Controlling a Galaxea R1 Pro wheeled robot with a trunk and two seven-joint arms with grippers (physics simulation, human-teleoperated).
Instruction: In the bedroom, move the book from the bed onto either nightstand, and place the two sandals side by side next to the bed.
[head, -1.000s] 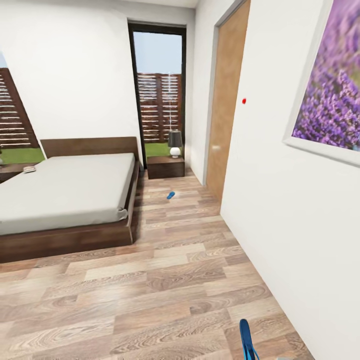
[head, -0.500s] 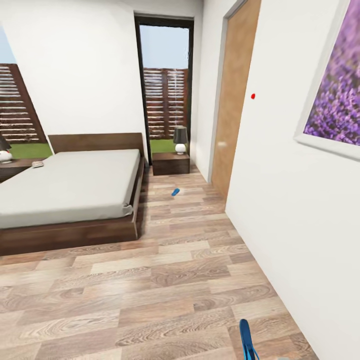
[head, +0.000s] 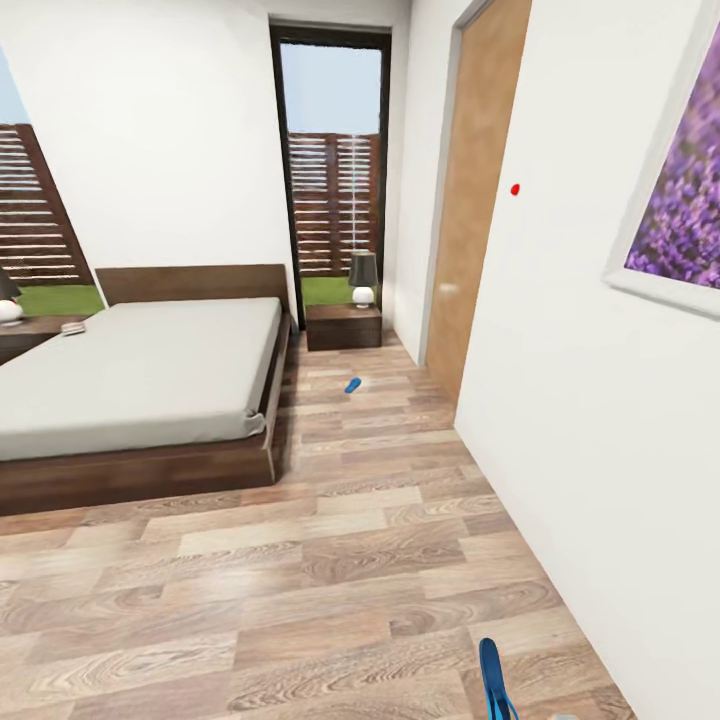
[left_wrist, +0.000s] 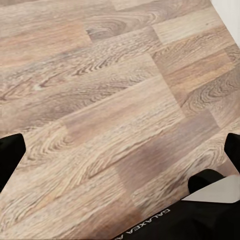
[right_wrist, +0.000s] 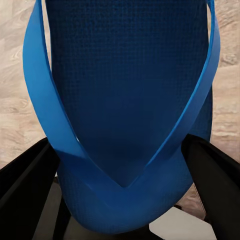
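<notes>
While my right claw (right_wrist: 122, 200) grips one blue sandal (right_wrist: 125, 100) by its toe end, I'm carrying it; my left claw (left_wrist: 120, 165) hangs open. The other sandal (head: 352, 385) lies far ahead, beside the bed (head: 140, 440), so next I judge I must drive there

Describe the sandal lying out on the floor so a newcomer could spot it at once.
Start at the bed, then look across the wood floor toward the nightstand under the tall window. The sandal lies there, apart from the bed: the one small bright blue thing amid browns.
</notes>
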